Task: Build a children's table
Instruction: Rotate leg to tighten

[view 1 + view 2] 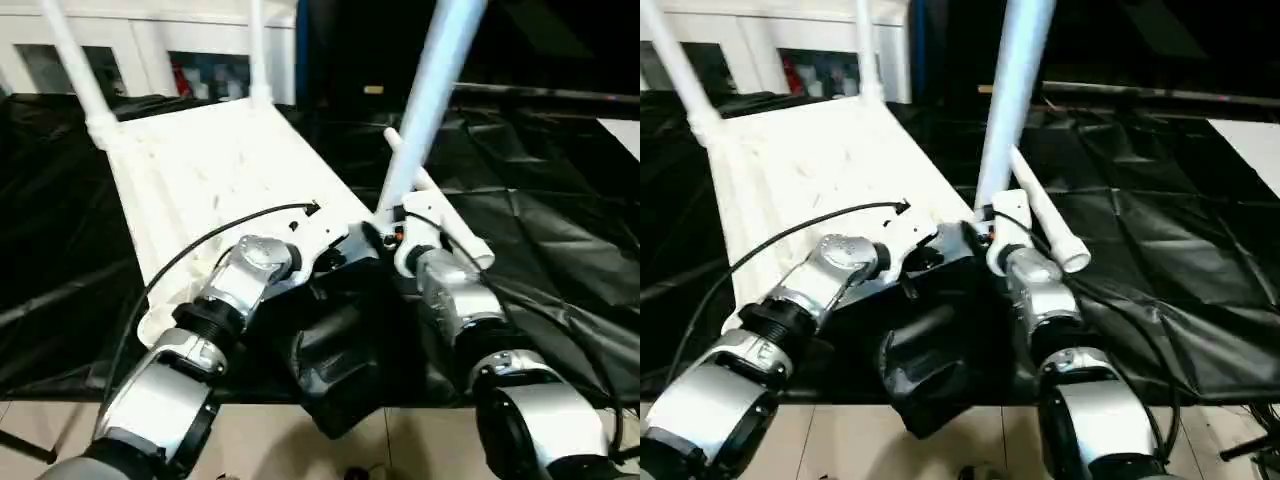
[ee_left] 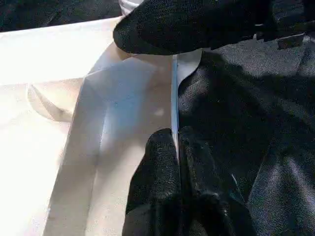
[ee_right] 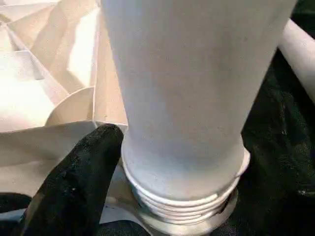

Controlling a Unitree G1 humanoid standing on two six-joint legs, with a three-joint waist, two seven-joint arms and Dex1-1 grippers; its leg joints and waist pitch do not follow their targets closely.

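Left wrist view: left jaws (image 2: 176, 147) pinch tabletop (image 2: 59, 59) rim.

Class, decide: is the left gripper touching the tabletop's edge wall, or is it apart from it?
Touching. The left wrist view shows the left gripper with its black fingers closed on the thin upright edge wall of the tabletop, pinching it between them.

Bright overhead light, glare washing out ribs on the tabletop (image 1: 215, 165). Black sheet (image 1: 540, 230) beside it dim, with faint sheen on its folds. Soft motion blur on the upright leg (image 1: 425, 95). Wrist views close and soft; tabletop overexposed, shadow beside the black fingers (image 2: 165, 172).
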